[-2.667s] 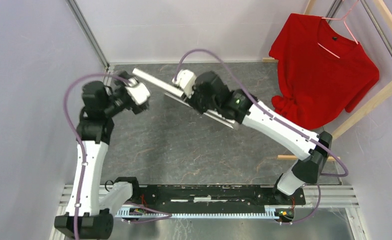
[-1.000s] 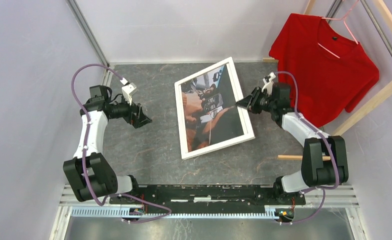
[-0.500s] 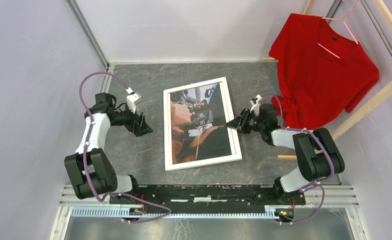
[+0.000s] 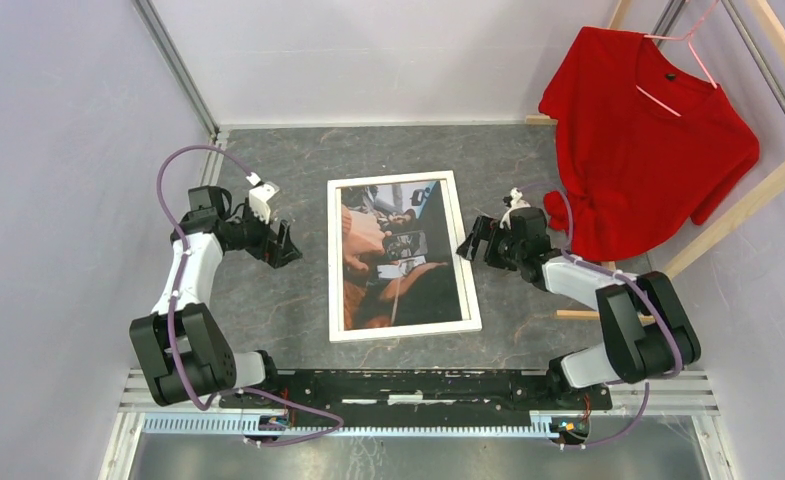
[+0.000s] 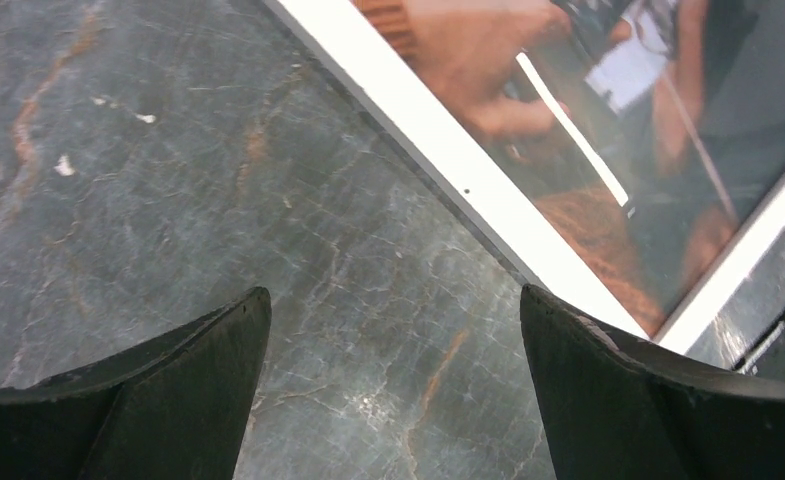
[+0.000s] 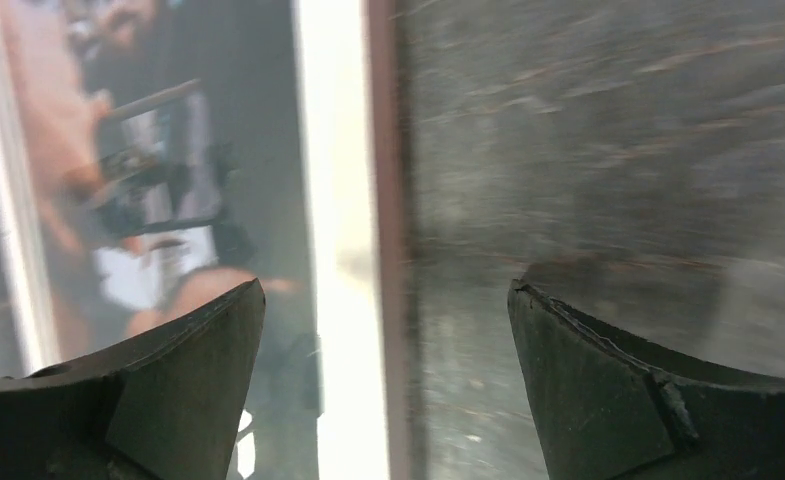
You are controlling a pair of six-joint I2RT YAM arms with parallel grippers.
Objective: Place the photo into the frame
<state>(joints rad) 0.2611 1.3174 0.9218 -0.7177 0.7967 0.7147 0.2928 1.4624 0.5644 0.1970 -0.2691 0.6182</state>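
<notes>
Beside frame (image 4: 334,262) right rail | right hand (image 4: 471,242) spread wide, empty | left hand (image 4: 290,250) spread wide, empty

Frame (image 4: 335,260): white rails. Photo (image 4: 398,265): dark, orange-red and white tones. Tabletop (image 4: 268,310): dark grey stone pattern, rust-brown veins. T-shirt (image 4: 648,140), 2 o'clock: plain red.

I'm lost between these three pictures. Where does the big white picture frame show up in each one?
Top external: the thin white rectangular picture frame lies flat mid-table, long sides running away from the arm bases.
Left wrist: one white rail crosses diagonally from top centre to lower right.
Right wrist: one white rail runs straight down, left of centre.
Shared landmark: the dark and orange-red paper photo showing a phone, inside the frame in all three.
</notes>
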